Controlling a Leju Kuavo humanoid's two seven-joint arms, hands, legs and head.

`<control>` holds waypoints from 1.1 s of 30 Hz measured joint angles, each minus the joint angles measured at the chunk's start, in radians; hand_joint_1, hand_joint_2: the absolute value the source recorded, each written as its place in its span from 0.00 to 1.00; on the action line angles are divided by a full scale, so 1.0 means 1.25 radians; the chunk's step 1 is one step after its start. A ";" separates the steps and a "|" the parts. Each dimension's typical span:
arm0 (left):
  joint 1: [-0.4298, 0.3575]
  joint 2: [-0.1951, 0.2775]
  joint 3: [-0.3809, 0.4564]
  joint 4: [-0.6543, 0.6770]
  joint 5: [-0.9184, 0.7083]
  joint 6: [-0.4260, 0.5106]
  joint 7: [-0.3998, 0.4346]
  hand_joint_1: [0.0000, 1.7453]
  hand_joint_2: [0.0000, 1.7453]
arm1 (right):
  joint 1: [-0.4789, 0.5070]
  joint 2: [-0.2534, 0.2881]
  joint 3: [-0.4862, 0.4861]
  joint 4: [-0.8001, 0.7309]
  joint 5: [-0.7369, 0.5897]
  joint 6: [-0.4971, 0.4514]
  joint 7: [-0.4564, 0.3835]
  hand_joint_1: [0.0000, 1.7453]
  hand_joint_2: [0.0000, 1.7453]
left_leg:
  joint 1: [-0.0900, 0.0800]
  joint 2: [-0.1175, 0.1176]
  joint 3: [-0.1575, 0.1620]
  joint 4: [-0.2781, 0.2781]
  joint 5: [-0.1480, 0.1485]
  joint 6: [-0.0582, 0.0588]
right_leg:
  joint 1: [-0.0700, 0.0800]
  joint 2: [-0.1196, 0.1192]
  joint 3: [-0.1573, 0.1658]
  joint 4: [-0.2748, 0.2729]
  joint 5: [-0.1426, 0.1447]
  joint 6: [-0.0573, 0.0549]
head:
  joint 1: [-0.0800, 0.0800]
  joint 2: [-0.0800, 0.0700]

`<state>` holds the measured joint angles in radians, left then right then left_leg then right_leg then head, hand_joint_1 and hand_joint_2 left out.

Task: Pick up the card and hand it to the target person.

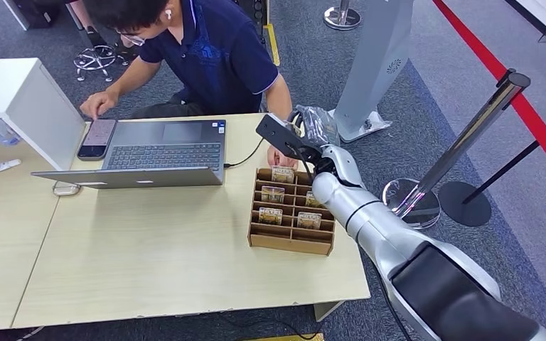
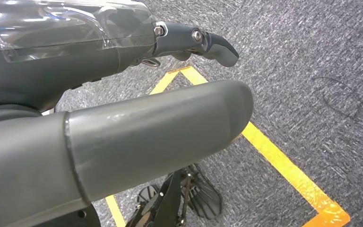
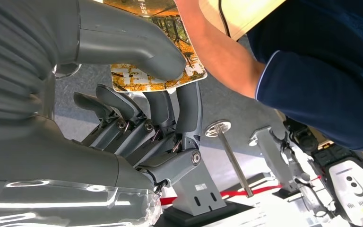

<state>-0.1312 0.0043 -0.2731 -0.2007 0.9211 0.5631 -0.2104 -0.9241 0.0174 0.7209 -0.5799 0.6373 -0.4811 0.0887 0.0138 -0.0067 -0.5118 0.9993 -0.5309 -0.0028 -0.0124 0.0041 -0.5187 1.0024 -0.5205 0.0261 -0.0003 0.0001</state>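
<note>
On the pale wooden counter (image 1: 149, 256), the biggest thing is the open laptop (image 1: 160, 153), and a person (image 1: 206, 50) in a dark blue shirt sits behind it. To the right of the laptop stands a brown cardboard organizer (image 1: 291, 241) with small compartments, and several cards stand upright in them.

The right robot hand (image 3: 137, 94) is raised above the far end of this organizer, near the person's forearm (image 3: 222, 52). It is clamped on the card (image 3: 170, 75): the thick thumb presses one face and the dark fingers (image 3: 189, 104) support the other face. The left robot hand (image 2: 160, 127) hangs over the grey carpet, and I cannot tell if its fingers are apart or together.

I judge the card as light, thin and a little flexible, with a glossy printed surface that may slip. The free edge that sticks out past the thumb seems the best place for the person to take it.
</note>
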 joint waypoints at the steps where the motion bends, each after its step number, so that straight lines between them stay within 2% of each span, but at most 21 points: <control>1: 0.000 0.000 0.000 0.000 0.000 0.000 0.000 0.00 0.00 | 0.000 0.001 0.000 0.002 0.000 0.000 0.000 1.00 1.00 | 0.000 0.000 0.000 0.000 0.000 0.000 | 0.000 0.000 0.000 0.000 0.000 0.000 | 0.000 0.000; 33: 0.001 0.000 0.000 0.000 0.003 0.002 0.001 0.00 0.00 | 0.002 0.029 0.000 0.042 -0.012 0.000 -0.022 1.00 1.00 | 0.000 0.000 0.000 0.000 0.000 0.000 | 0.000 0.000 0.000 0.000 0.000 0.000 | 0.000 0.000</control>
<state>-0.1302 0.0046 -0.2731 -0.2007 0.9244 0.5657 -0.2095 -0.9210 0.0532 0.7208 -0.5272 0.6222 -0.4815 0.0608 0.0138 -0.0067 -0.5117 0.9992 -0.5307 -0.0031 -0.0124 0.0041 -0.5188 1.0024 -0.5205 0.0261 -0.0004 0.0000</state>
